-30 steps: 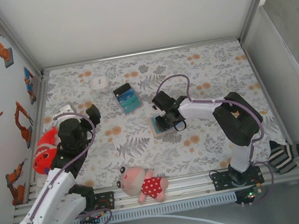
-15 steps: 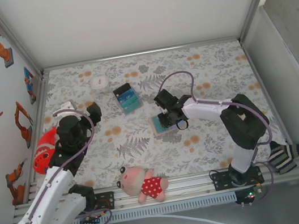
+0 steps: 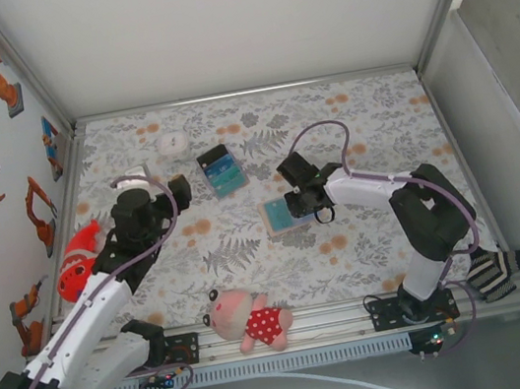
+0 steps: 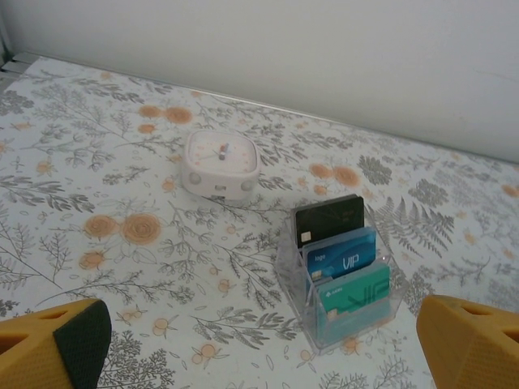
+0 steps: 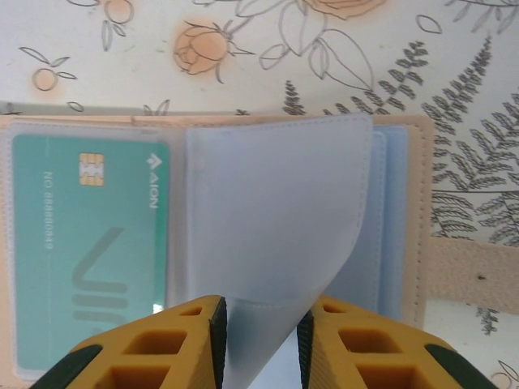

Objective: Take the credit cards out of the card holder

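Currently the right gripper [image 5: 261,324] is part open at a limp inner page [image 5: 276,235] of the card holder [image 3: 276,218], which lies open on the table [image 3: 356,113], while the left gripper [image 4: 259,348] gapes wide, and pulling the page may drag the holder along with its teal card [image 5: 89,251].

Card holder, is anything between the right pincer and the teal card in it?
Yes: a clear sleeve covers the teal card, and the right pincer is part open at the blue-grey inner page beside it, not the card.

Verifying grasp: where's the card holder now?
The card holder lies open mid-table in the top view, under the right gripper, which is part open at an inner leaf; the clear card stand sits up-left of it.
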Controlling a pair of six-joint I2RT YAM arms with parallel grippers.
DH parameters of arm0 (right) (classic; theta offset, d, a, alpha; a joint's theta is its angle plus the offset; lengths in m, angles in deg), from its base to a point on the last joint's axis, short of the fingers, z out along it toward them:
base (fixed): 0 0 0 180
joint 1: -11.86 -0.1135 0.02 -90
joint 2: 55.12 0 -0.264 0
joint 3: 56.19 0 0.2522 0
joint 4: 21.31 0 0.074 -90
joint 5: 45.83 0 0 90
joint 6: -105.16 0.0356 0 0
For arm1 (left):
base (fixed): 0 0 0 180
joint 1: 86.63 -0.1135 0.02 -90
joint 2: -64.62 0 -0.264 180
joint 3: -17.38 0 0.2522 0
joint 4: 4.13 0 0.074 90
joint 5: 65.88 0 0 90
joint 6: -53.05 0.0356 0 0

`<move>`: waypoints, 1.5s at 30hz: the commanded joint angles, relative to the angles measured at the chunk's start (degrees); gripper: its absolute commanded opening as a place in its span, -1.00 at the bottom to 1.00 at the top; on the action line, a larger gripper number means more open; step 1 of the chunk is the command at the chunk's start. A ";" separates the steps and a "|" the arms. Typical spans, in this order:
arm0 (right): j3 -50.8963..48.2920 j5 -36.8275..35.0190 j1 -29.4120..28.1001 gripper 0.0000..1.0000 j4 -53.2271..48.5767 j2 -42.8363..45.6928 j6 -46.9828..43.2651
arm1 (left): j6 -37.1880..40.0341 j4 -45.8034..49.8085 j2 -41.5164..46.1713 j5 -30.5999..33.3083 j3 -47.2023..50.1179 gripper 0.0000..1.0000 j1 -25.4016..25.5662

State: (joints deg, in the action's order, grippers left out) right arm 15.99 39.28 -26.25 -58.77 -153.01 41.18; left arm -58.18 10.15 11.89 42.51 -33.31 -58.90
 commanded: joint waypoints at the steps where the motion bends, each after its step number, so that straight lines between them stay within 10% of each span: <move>1: -0.93 -2.45 0.70 -0.42 -1.09 1.72 2.13 | 2.93 0.53 -2.16 0.62 -2.81 0.94 1.57; 15: -2.85 -4.14 2.07 -0.42 -1.08 3.53 3.84 | 7.00 -4.03 -10.51 -5.92 -3.67 0.94 6.15; 45: -8.74 -5.87 9.36 -0.40 -4.36 19.04 5.74 | 15.79 -3.44 -29.64 1.28 -12.03 0.94 18.92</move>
State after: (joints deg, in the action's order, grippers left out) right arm 7.86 35.07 -17.39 -60.98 -136.42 45.83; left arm -43.65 7.44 -16.85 43.43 -43.61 -40.59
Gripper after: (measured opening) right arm 0.298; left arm 0.968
